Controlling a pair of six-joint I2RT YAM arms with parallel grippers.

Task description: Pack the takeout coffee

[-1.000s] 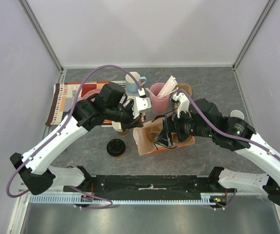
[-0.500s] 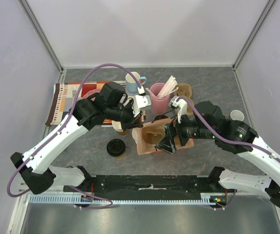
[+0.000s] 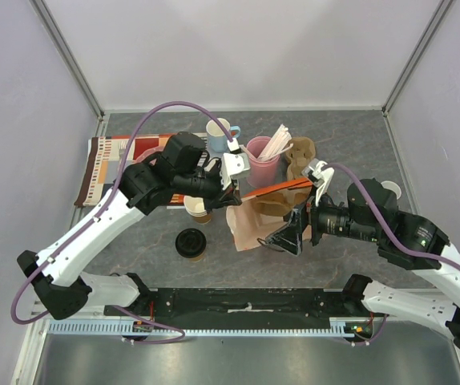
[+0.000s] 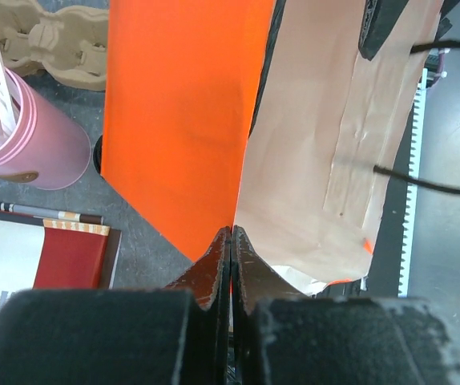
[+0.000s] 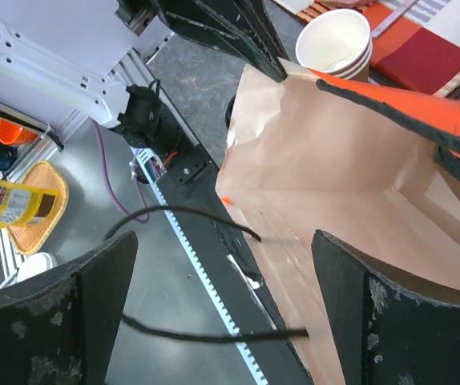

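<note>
The takeout coffee [image 3: 191, 243], a brown cup with a black dome lid, stands on the table left of a tan paper bag [image 3: 256, 220] with an orange face [image 4: 182, 120]. My left gripper [image 3: 233, 189] is shut on the bag's upper edge [image 4: 231, 234], holding it up. My right gripper [image 3: 288, 234] is open at the bag's near right side, its fingers [image 5: 398, 321] spread wide around a black cord handle [image 5: 206, 338] and gripping nothing. The bag's tan wall [image 5: 334, 184] fills the right part of the right wrist view.
Lidless stacked paper cups [image 3: 197, 208] stand beside the bag. Behind it are a blue mug [image 3: 218, 132], a pink cup of stirrers [image 3: 262, 163] and a cardboard cup carrier [image 3: 299, 152]. A striped placemat [image 3: 114, 156] lies far left. A small white cup [image 3: 389, 189] sits right.
My right gripper has moved only a little, still open. The bag has lifted and turned, showing its orange face. The left gripper has kept its hold.
</note>
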